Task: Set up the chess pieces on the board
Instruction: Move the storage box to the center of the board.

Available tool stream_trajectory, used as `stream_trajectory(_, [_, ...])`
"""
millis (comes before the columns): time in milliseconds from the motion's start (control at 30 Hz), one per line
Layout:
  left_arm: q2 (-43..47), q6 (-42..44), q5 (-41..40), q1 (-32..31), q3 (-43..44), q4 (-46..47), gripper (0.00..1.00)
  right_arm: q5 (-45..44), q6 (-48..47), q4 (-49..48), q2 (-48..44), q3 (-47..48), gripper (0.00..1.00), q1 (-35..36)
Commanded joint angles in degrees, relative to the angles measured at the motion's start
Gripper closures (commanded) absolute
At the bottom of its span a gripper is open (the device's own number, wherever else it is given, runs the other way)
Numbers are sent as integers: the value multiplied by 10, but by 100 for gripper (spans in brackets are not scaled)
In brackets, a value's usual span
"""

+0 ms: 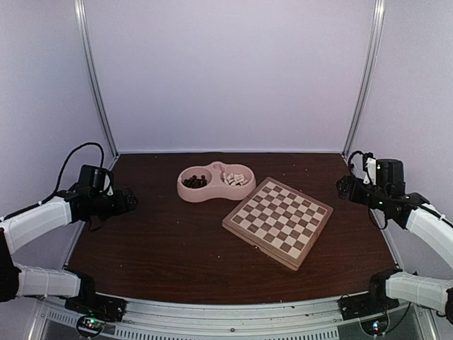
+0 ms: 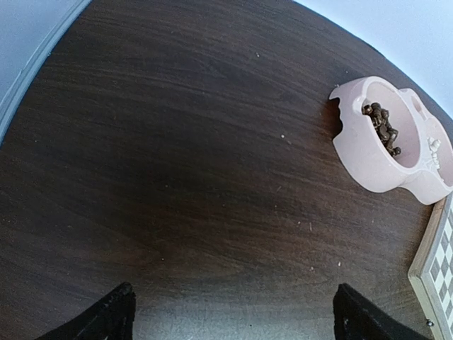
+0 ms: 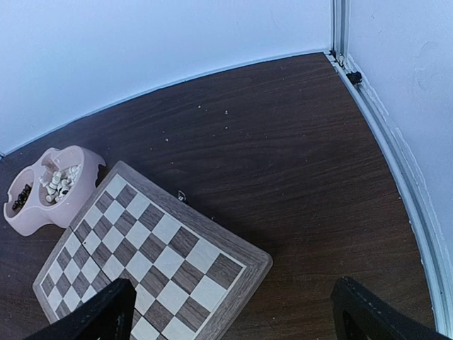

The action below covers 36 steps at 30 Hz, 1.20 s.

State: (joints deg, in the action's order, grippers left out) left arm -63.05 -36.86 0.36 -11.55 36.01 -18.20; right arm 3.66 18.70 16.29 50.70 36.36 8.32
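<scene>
The cream-white chess pieces (image 1: 235,178) lay heaped in the right-hand bowl of the pink double-bowl dish (image 1: 205,197). The dark brown pieces (image 1: 195,182) filled its left-hand bowl. At this size it was not possible to tell how any single piece lay. None stood on the chessboard (image 1: 278,222), so the setting-up looked not yet begun.

The dish sat toward the back of the dark tabletop (image 1: 156,248), its long axis running left to right, roughly along the line between the two arms. The board lay just beside the dish, on its right and nearer the arm bases. It was turned so that one side faced the cream bowl, close to it but apart.

The left gripper (image 1: 127,200) hovered well to the left of the dish with its jaws spread wide and nothing between them. Its wrist view showed the dark-piece bowl ahead and to the right. The right gripper (image 1: 345,188) hung well to the right of the dish, beyond the board, jaws likewise wide apart and empty.

In my judgement the dark bowl was plainly the left arm's reach. The cream bowl sat about midway, and the right arm would have to cross the board's far corner to get there.
</scene>
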Motion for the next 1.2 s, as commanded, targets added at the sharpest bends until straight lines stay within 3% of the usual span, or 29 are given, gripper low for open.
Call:
stream_trajectory(0, [-5, -3, 5, 3, 20, -4, 2, -5, 18, 7, -6, 11, 0, -1])
stream_trajectory(267, [1, 64, 64, -9, 30, 4, 2, -31, 66, 7, -26, -16, 0, 0])
stream_trajectory(567, [-68, 106, 43, -54, 128, -29, 3, -34, 77, -1, -19, -64, 0, -1])
stream_trajectory(1000, [-326, 152, 74, -75, 359, -110, 11, -2, 46, -69, -64, -148, 0, -1])
stream_trajectory(1167, [-421, 164, 111, -86, 452, -139, 21, 23, 49, -90, -66, -161, 0, -1])
